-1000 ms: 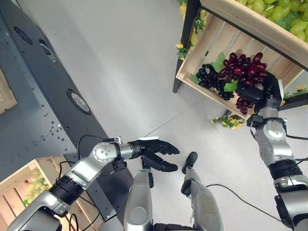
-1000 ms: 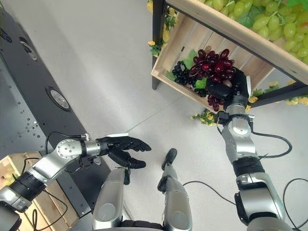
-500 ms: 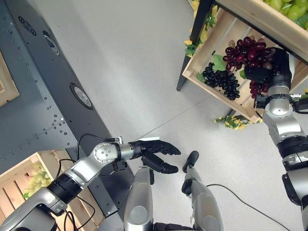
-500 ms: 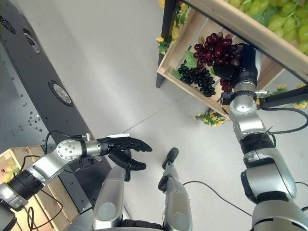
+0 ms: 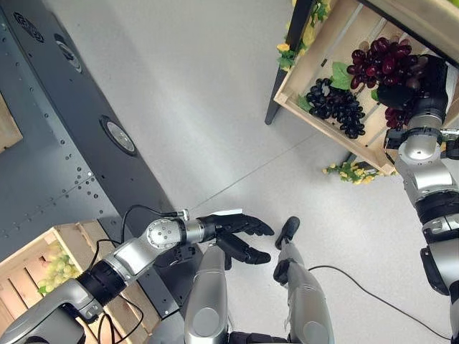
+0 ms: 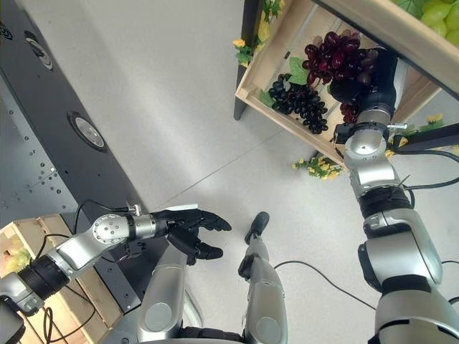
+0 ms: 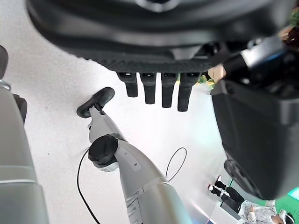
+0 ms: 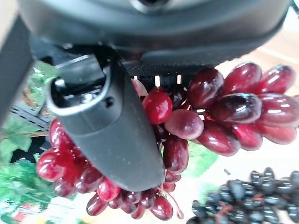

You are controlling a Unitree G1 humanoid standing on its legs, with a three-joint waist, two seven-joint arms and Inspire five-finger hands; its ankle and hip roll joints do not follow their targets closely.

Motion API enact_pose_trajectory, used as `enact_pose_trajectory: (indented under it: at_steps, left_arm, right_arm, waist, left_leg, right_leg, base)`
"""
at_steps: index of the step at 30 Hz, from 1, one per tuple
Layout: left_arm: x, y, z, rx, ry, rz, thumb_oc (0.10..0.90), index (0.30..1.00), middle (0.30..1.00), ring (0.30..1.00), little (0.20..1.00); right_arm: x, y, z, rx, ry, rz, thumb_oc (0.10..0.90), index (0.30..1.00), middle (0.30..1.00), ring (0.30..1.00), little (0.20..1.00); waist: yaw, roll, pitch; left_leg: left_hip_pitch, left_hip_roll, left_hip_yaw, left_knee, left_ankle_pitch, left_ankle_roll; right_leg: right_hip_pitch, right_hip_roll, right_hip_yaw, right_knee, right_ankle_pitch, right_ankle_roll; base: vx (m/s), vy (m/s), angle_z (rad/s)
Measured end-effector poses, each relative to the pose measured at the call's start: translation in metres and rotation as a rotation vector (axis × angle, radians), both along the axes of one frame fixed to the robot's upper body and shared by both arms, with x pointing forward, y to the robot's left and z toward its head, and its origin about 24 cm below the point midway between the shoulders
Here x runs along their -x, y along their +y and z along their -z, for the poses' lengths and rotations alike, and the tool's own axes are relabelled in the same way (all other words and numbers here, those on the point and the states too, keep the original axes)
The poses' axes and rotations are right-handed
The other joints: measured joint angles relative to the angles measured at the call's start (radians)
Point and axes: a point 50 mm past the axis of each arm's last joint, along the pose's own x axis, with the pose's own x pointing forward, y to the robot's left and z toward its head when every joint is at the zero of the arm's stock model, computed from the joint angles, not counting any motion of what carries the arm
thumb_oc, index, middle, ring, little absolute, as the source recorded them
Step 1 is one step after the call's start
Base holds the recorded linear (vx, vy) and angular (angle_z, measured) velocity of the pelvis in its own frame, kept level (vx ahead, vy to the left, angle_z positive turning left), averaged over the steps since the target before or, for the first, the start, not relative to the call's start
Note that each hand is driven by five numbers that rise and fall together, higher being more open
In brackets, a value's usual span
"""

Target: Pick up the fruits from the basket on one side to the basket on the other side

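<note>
Red grapes (image 8: 210, 109), a glossy bunch of smooth oval berries, sit in the wooden crate (image 5: 315, 61) at the upper right of the left eye view, with the right hand (image 5: 416, 86) closed around them. The right wrist view shows what the head views cannot: the dark thumb (image 8: 112, 140) lies across the bunch with berries bulging on both sides of it, so the hand grips the cluster. That view also shows a green leaf (image 8: 201, 161) behind the berries and the black grapes (image 8: 252, 191) below them. In the head views the black grapes (image 5: 336, 109) are small, round and matte, lying in the crate just beside the red bunch. The crate is pale slatted wood on a black frame.

At lower centre, the left hand (image 5: 237, 231) hangs above the grey floor (image 5: 201, 93), its fingers (image 7: 156, 91) fairly straight and holding nothing. A second slatted wooden crate (image 5: 43, 265) with green grapes (image 5: 57, 272) sits at the lower left.
</note>
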Motion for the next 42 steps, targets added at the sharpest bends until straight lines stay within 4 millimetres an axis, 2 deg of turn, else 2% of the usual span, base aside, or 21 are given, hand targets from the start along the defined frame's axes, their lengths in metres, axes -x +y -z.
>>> enact_pose_trajectory:
  at_steps: [1, 2, 3, 4, 9, 19, 31, 39, 42]
  left_arm:
    - [-0.001, -0.001, -0.001, 0.001, -0.006, 0.0, 0.8, 0.9, 0.9, 0.9, 0.9]
    - [-0.001, -0.002, -0.001, 0.002, -0.01, -0.003, 0.8, 0.9, 0.9, 0.9, 0.9]
    - [-0.001, -0.002, -0.001, 0.003, -0.013, -0.006, 0.8, 0.9, 0.9, 0.9, 0.9]
    - [-0.001, -0.002, -0.001, 0.005, -0.015, -0.009, 0.8, 0.9, 0.9, 0.9, 0.9]
    - [0.0, -0.003, 0.001, 0.012, -0.016, -0.014, 0.8, 0.9, 0.9, 0.9, 0.9]
    - [-0.001, -0.004, 0.001, 0.015, -0.029, -0.023, 0.8, 0.9, 0.9, 0.9, 0.9]
    - [0.001, -0.006, 0.003, 0.017, -0.025, -0.022, 0.8, 0.9, 0.9, 0.9, 0.9]
    - [0.002, -0.007, 0.004, 0.028, -0.03, -0.011, 0.8, 0.9, 0.9, 0.9, 0.9]
    - [0.002, -0.009, 0.003, 0.043, -0.033, -0.009, 0.8, 0.9, 0.9, 0.9, 0.9]
  right_arm:
    - [-0.001, 0.0, 0.002, -0.005, 0.007, 0.012, 0.4, 0.3, 0.3, 0.3, 0.3]
    - [-0.002, 0.001, 0.004, -0.005, 0.016, 0.018, 0.467, 0.401, 0.401, 0.401, 0.401]
    - [-0.003, 0.002, 0.005, 0.0, 0.025, 0.02, 0.573, 0.559, 0.559, 0.559, 0.559]
    - [-0.003, 0.002, 0.006, 0.001, 0.034, 0.022, 0.8, 0.9, 0.9, 0.9, 0.9]
    - [-0.003, 0.0, 0.01, -0.005, 0.055, 0.037, 0.8, 0.9, 0.9, 0.9, 0.9]
    - [-0.004, 0.0, 0.008, -0.006, 0.05, 0.037, 0.8, 0.9, 0.9, 0.9, 0.9]
    - [-0.003, 0.004, -0.014, -0.02, -0.06, 0.074, 0.8, 0.9, 0.9, 0.9, 0.9]
    - [-0.003, 0.021, -0.027, -0.009, -0.119, -0.039, 0.8, 0.9, 0.9, 0.9, 0.9]
    - [-0.005, 0.029, -0.014, -0.088, -0.073, -0.158, 0.8, 0.9, 0.9, 0.9, 0.9]
  waist:
    - [0.001, 0.001, 0.0]
    - [-0.001, 0.001, 0.0]
    - [-0.001, 0.003, 0.001]
    - [-0.001, 0.007, 0.002]
    - [0.0, 0.025, 0.002]
    - [-0.001, 0.026, 0.002]
    - [-0.004, 0.026, 0.002]
    - [-0.006, 0.026, 0.002]
    - [-0.006, 0.026, 0.002]
  left_leg:
    - [-0.012, -0.001, 0.0, 0.005, 0.001, 0.002]
    - [-0.021, -0.003, 0.001, 0.009, 0.002, 0.004]
    - [-0.026, -0.004, 0.001, 0.012, 0.002, 0.006]
    - [-0.034, -0.007, 0.001, 0.016, 0.002, 0.007]
    - [-0.05, -0.017, 0.002, 0.027, 0.001, 0.018]
    - [-0.08, -0.028, 0.002, 0.047, -0.001, 0.033]
    - [-0.091, -0.031, 0.007, 0.08, -0.01, 0.047]
    - [-0.087, -0.036, 0.012, 0.087, -0.012, 0.052]
    - [-0.039, -0.039, 0.012, 0.075, -0.013, 0.054]
  right_leg:
    - [-0.013, -0.003, 0.0, 0.008, 0.0, 0.0]
    - [-0.025, -0.007, 0.002, 0.016, 0.0, 0.0]
    - [-0.03, -0.009, 0.002, 0.019, 0.0, 0.0]
    - [-0.039, -0.012, 0.003, 0.025, 0.0, 0.0]
    - [-0.056, -0.026, 0.005, 0.039, 0.002, 0.004]
    - [-0.083, -0.041, 0.008, 0.061, 0.006, 0.01]
    - [-0.093, -0.051, 0.024, 0.084, 0.011, 0.016]
    - [-0.085, -0.056, 0.028, 0.083, 0.013, 0.019]
    - [-0.042, -0.057, 0.027, 0.082, 0.014, 0.019]
  base:
    - [0.0, 0.0, 0.0]
    - [0.0, 0.0, 0.0]
    - [0.0, 0.0, 0.0]
    - [0.0, 0.0, 0.0]
    - [0.01, 0.029, 0.02]
    - [0.0, 0.001, 0.01]
    - [0.0, 0.005, -0.01]
    - [0.0, 0.013, 0.0]
    - [0.0, 0.075, 0.02]
